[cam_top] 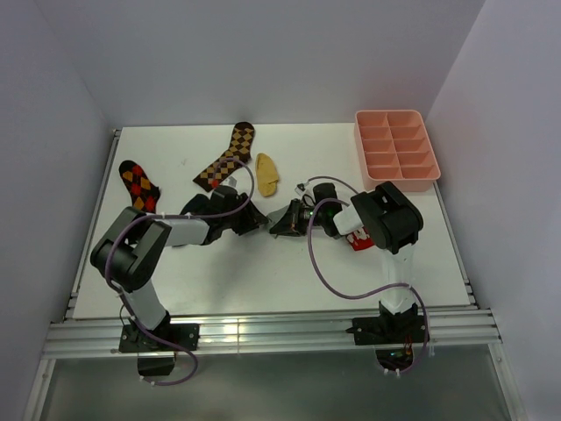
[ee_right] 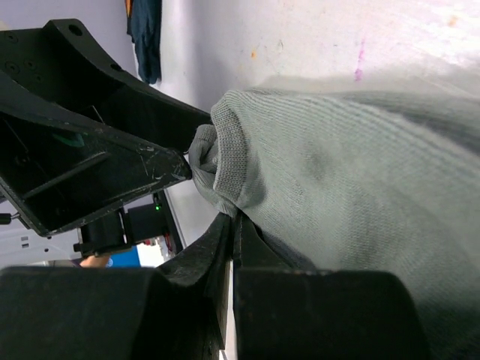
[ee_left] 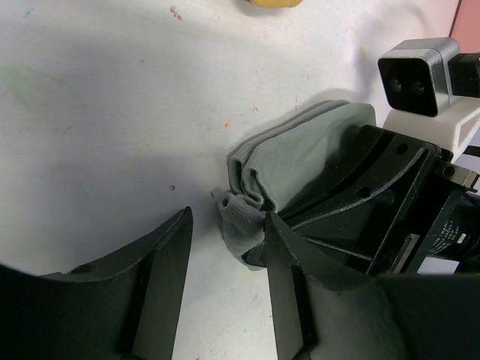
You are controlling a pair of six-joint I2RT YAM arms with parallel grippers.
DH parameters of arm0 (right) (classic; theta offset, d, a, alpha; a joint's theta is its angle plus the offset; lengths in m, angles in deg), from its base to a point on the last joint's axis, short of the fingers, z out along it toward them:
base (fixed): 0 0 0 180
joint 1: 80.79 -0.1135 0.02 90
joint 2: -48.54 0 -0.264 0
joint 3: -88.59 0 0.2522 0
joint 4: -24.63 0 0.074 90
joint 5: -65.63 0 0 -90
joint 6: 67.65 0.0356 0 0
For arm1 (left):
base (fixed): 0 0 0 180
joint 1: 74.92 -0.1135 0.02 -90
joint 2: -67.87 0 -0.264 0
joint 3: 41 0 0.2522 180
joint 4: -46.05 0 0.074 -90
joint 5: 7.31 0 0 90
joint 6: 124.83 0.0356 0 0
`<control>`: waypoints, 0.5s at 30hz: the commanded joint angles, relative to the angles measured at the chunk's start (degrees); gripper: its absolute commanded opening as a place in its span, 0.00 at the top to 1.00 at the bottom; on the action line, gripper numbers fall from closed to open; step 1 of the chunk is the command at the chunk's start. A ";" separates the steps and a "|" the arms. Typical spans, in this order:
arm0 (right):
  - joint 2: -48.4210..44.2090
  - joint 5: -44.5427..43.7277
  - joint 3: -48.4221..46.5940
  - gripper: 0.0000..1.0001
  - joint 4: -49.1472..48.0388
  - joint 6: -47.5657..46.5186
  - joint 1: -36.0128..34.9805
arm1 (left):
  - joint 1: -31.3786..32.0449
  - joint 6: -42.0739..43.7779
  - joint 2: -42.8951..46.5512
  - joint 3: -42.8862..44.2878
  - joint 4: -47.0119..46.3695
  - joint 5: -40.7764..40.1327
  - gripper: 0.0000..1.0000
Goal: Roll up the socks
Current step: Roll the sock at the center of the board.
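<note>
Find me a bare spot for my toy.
Bare table along the near edge, and at the back between yellow sock and pink tray. Middle's crowded: left gripper and right gripper at grey sock.

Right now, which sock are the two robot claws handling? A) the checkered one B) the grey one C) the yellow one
B: the grey sock sits bunched between the left gripper and the right gripper; the yellow sock lies apart, untouched.
</note>
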State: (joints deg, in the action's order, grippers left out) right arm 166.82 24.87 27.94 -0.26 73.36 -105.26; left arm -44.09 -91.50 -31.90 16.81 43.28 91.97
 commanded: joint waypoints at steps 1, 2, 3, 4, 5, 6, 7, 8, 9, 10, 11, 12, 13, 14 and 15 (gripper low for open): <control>1.34 -0.45 -0.39 0.97 -0.98 1.11 0.74 | 0.63 0.41 -1.48 1.30 -1.92 0.83 0.51; 1.60 -0.19 -0.13 0.97 -1.85 1.46 0.83 | 0.72 0.50 -2.01 1.39 -2.01 1.09 0.52; 1.52 -0.19 -0.13 0.97 -2.04 1.82 0.83 | 0.72 0.59 -2.19 1.47 -2.10 1.09 0.52; 1.60 -0.19 -0.13 0.96 -1.95 1.91 0.83 | 0.81 0.59 -2.45 1.47 -2.10 1.01 0.53; 1.52 -0.19 -0.21 0.96 -1.95 1.91 0.91 | 0.90 0.59 -2.89 1.56 -2.19 0.92 0.54; 1.52 -0.19 -0.30 0.96 -1.78 1.91 0.91 | 0.90 0.50 -3.06 1.74 -2.19 0.92 0.55; 1.43 -0.36 -0.30 0.96 -1.60 1.65 0.91 | 0.99 0.68 -3.33 1.83 -2.19 0.92 0.58; 1.34 -0.45 -0.48 0.96 -1.25 1.47 0.91 | 1.16 0.76 -3.76 1.83 -2.19 0.83 0.59; 1.43 -0.54 -0.57 0.95 -0.73 1.29 0.91 | 1.16 0.77 -3.94 2.00 -2.19 0.83 0.62; 1.25 -0.63 -0.48 0.95 -0.63 1.12 0.91 | 1.34 0.77 -4.21 2.00 -2.10 0.83 0.64; 1.17 -0.89 -0.57 0.95 -0.55 0.94 0.91 | 1.34 0.85 -4.30 2.00 -2.01 0.57 0.65; 0.99 -1.07 -0.57 0.93 0.24 0.68 0.91 | 1.43 0.85 -4.47 2.09 -2.01 0.48 0.68; 0.90 -1.42 -0.65 0.92 0.68 -0.11 0.91 | 1.60 0.94 -4.56 2.09 -1.92 0.56 0.73; 0.38 -1.68 -0.74 0.92 1.12 -0.64 0.91 | 1.60 1.03 -4.56 2.18 -1.75 0.48 0.76; 0.03 -2.64 -0.83 0.89 2.95 -1.25 0.83 | 1.52 1.12 -4.47 2.18 -1.66 0.48 0.82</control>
State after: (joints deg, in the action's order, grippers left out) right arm 167.17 24.80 27.94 -0.57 74.49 -104.91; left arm -43.11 -91.52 -35.31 18.10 40.78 92.47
